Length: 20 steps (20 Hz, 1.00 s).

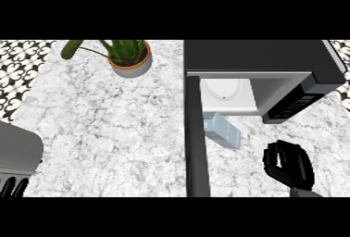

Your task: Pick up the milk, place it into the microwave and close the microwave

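You've got the white-and-grey marbled stone surface [116, 134] filling most of the view, with a wide open stretch left of centre. At its left edge and top right corner it meets a black-and-white patterned tile floor [17, 65]. Top right sits the dark grey box-shaped microwave [263, 62], cavity open toward you, with a white round turntable plate [226, 90] showing inside. Its long dark door [196, 139] swings out toward you and runs down to the lower edge, splitting the surface into a left and a right bay. The black keypad panel [295, 104] juts out at the right of the opening. Top left, a terracotta pot with a spiky green plant [128, 58] stands well apart from everything. The pale blue milk carton [223, 129] lies tilted on the surface just outside the cavity, right beside the door. Your right robot hand [289, 164] hovers near the carton, fingers curled together, holding nothing. Your left robot hand [12, 186] shows only fingertips at the lower left corner; you cannot tell its state.
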Motion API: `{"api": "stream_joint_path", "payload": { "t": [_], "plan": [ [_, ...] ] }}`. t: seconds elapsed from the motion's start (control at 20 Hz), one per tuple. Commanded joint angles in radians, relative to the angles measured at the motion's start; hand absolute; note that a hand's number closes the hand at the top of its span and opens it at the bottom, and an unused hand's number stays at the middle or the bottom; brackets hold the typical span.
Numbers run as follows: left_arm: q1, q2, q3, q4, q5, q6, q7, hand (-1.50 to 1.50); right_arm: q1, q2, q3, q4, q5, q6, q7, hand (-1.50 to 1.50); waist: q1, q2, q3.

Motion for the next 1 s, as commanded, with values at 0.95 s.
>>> {"api": "stream_joint_path", "payload": {
  "t": [0.95],
  "plan": [
    [0.038,0.021,0.176,0.072,0.114,-0.136,-0.05,-1.5,0.365,0.166,0.369,-0.921,0.093,-0.382,0.499,1.5,0.003,0.001,0.0]
  ]
}}
